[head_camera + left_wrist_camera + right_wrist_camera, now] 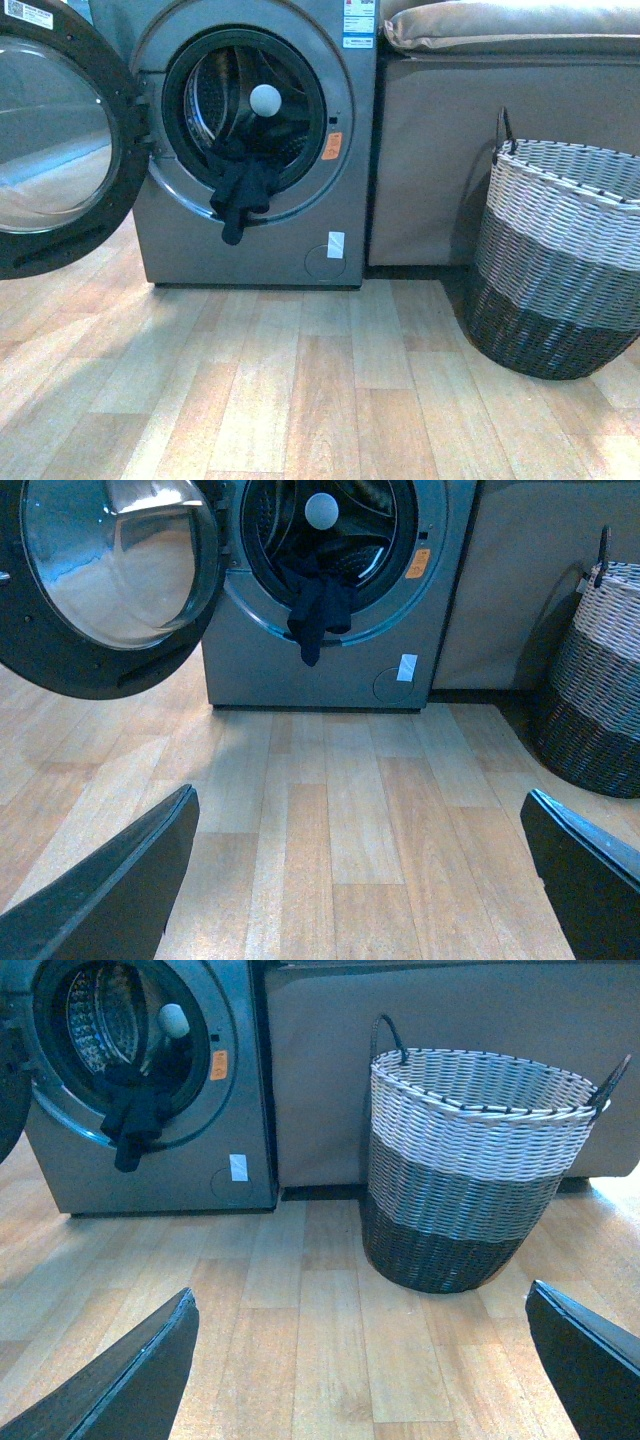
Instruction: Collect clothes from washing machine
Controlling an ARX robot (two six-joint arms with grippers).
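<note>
Wood floor (300, 400): clothes (240, 195) hang over the washer (180, 250) lip, well ahead of my left pincer (360, 792) and right pincer (360, 1295), both spread, empty; a shallow pinch on one dangling end could let them slip down.

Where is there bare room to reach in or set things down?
Bare wooden plank floor spans between the grey front-loading washing machine and the woven white-grey-black basket. The porthole is mostly open above; its lower lip is crowded by the draped black fabric garment.

Soft, slightly blurry light; reflections across the washing machine (300, 680) door (110, 560).
</note>
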